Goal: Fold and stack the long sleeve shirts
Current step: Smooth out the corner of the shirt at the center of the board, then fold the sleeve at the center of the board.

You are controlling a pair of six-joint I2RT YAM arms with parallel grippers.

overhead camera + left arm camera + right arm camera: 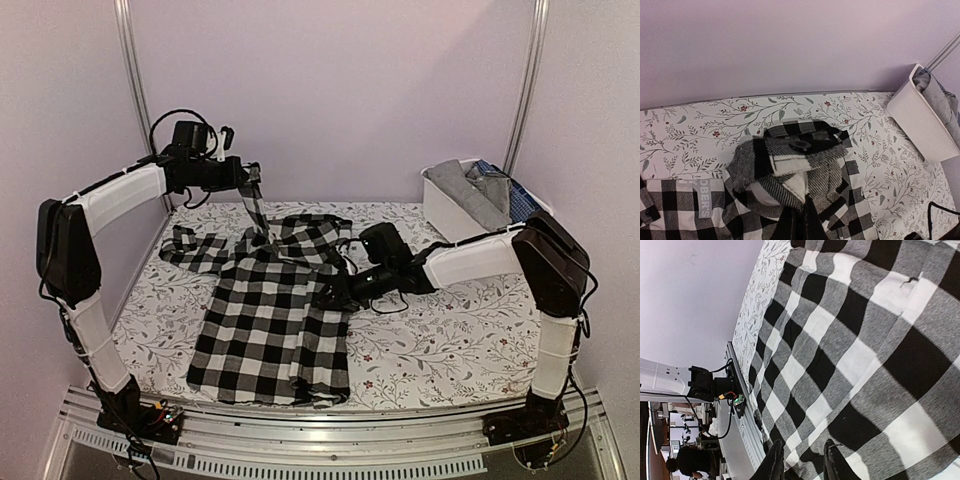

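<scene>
find the black-and-white checked shirt (pixel 275 320) spread on the floral tablecloth (pixel 430 340), left of centre, hem toward the arm bases and collar end toward the back wall. note the left gripper (pixel 252 178) raised above the collar end, clamped on a narrow strip of the shirt running taut down to the body. going by the button in the left wrist view, probably a sleeve cuff. see there bunched cloth right under the camera, closed fingertips against it.

note the right gripper (pixel 803 461) low on the shirt's right edge, fingers a little apart with checked cloth in the gap. cannot tell whether pinching or merely resting over it.

see also the white bin (pixel 445 210) at the back right, well apart from the work, holding a grey garment (pixel 470 185) and a blue patterned one (pixel 520 195).

judged as laying a sleeve across the body, early in the fold. to do it well:
- hold the left pinch tight and carry the lifted cloth across and down, not higher, to avoid dragging the whole shirt askew.
- press with the right gripper on the right edge as an anchor against sliding.
- lay the sleeve flat, inside the side edges.
- let go only with the cloth resting on the shirt.
- watch for the bunched collar end rolling under.
</scene>
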